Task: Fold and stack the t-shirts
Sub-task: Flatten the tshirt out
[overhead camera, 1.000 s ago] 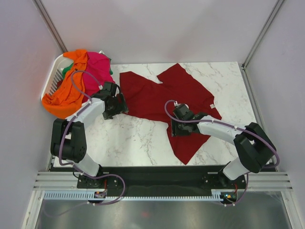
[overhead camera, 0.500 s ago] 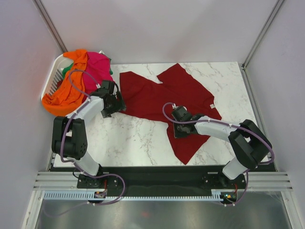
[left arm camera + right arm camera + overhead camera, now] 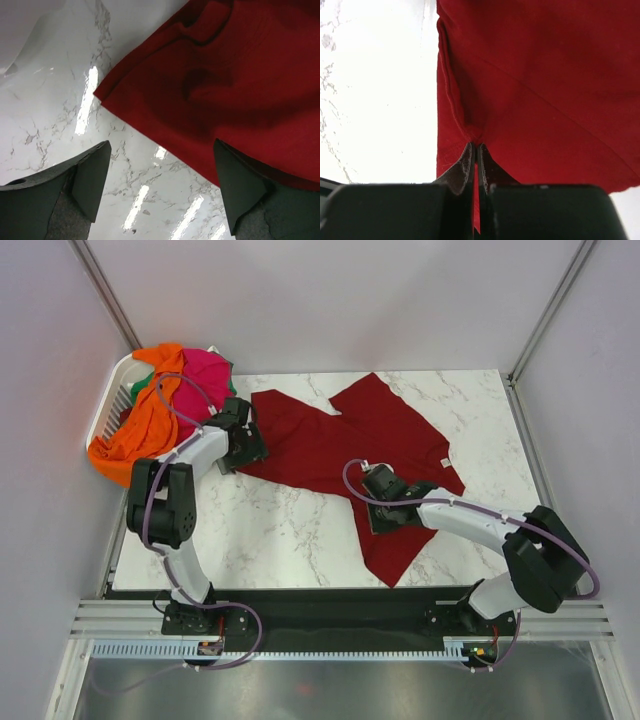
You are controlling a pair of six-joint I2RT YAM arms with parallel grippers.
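A dark red t-shirt [image 3: 340, 445] lies spread, crumpled, on the marble table, with a small white label [image 3: 443, 462] at its right. My right gripper [image 3: 384, 517] sits on the shirt's lower part. In the right wrist view this gripper [image 3: 476, 146] is shut on a pinched fold of the red shirt [image 3: 545, 85] near its left edge. My left gripper [image 3: 252, 450] is at the shirt's left corner. In the left wrist view it [image 3: 160, 167] stands open above the marble, its right finger [image 3: 235, 185] over the red shirt's [image 3: 230, 85] edge.
A white slatted laundry basket [image 3: 106, 408] stands at the table's far left corner. It holds an orange shirt [image 3: 135, 445], a hot pink shirt [image 3: 205, 375] and a bit of green cloth [image 3: 140, 388]. Grey walls close in the table on three sides.
My right gripper has shut on the red shirt's fabric. My left gripper has moved up the table along the shirt's left corner, staying open.
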